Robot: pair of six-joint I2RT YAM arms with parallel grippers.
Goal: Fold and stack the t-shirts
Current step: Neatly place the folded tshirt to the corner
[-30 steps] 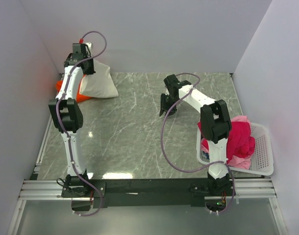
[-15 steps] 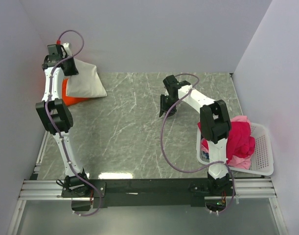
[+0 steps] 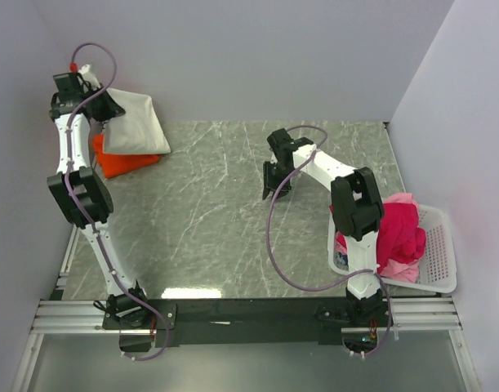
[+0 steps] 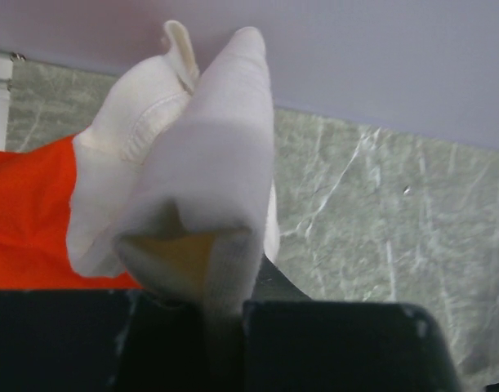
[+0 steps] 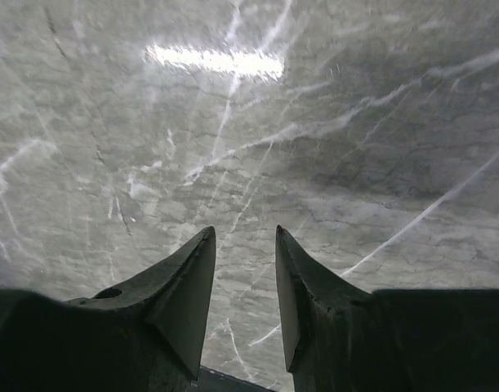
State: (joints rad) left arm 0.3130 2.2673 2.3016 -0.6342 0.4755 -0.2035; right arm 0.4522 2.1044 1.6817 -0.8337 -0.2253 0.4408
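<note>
We see left gripper pinching cream t-shirt at 11 o'clock; right gripper part-open, empty; 4 o'clock basket holds crimson t-shirt.

Two slim arms, same build on both sides. The left white-and-black jointed arm has glossy white tube links, chunky black joint housings and a black base block. A thin mauve-grey cable arcs off its upper end, beside a small red connector. The right white-and-black jointed arm matches it, with a long mauve-grey cable of its own. On the right gripper, matte black wedge-shaped fingers taper to points, their edges scuffed pale. The left gripper has blocky black fingers, faintly speckled.
</note>
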